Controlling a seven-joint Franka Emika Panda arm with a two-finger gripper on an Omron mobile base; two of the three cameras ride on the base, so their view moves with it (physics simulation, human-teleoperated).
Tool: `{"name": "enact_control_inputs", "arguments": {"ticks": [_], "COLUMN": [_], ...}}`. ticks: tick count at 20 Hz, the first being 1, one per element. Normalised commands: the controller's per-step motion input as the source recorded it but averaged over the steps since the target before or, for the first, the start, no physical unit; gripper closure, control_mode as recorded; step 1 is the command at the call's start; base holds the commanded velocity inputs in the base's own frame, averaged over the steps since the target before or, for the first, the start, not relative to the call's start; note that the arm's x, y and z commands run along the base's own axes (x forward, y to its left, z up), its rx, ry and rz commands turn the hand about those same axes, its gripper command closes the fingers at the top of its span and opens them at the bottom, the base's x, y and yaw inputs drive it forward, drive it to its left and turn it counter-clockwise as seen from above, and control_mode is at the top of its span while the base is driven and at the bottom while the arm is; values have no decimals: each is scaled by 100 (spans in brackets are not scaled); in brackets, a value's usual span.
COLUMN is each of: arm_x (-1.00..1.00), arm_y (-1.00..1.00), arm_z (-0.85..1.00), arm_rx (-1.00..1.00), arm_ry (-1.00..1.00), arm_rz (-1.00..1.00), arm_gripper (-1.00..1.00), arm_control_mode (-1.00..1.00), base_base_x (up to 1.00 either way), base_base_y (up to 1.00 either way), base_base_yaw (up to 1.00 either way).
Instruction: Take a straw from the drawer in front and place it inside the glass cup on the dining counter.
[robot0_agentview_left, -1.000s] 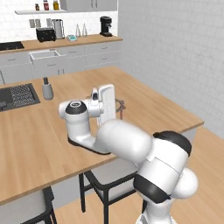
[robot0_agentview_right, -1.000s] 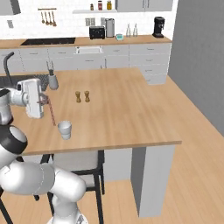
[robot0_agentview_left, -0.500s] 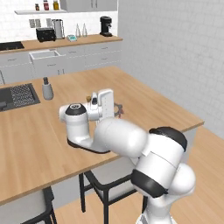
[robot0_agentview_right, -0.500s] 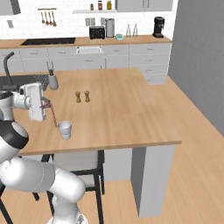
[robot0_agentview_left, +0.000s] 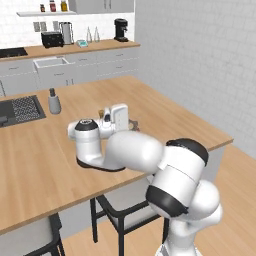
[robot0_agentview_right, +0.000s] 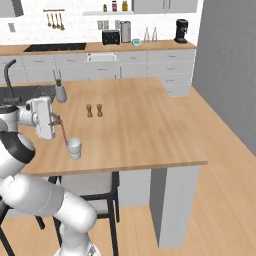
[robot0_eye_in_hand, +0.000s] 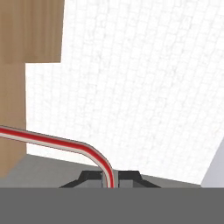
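Kitchen island: dining counter (robot0_agentview_right: 140, 125), broad light wood top, smooth. Gripper (robot0_agentview_right: 56, 120) clenched on the straw (robot0_agentview_right: 63, 132), a thin red-pink stick with a bend, slanting down to the rim of the glass cup (robot0_agentview_right: 74, 148); whether the tip is inside, cannot tell. Cup small, whitish, near the front edge. Two small shakers (robot0_agentview_right: 94, 110) stand apart behind it; grey bottle (robot0_agentview_right: 60, 92) farther back.

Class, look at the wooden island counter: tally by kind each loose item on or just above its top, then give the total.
Glass cup: 1
Straw, held in the tool: 1
Small brown shakers: 2
Grey bottle: 1
Total: 5
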Motion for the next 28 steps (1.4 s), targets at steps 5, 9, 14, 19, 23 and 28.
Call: {"name": "enact_control_inputs", "arguments": {"ticks": [5, 9, 14, 19, 23, 28], "arm_x": [5, 17, 20, 19, 25, 5], "arm_y": [9, 4, 0, 0, 0, 0], "arm_z": [-24, -14, -3, -2, -15, -34], "arm_rx": [1, 0, 0, 0, 0, 4], "arm_ry": [-2, -6, -8, -5, -1, 0], "arm_rz": [0, 0, 0, 0, 0, 0], "arm_gripper": [100, 100, 100, 100, 100, 100], "arm_control_mode": [-100, -100, -100, -100, -100, -100], "base_base_x": [0, 0, 0, 0, 0, 0], "base_base_y": [0, 0, 0, 0, 0, 0], "base_base_yaw": [0, 0, 0, 0, 0, 0]}}
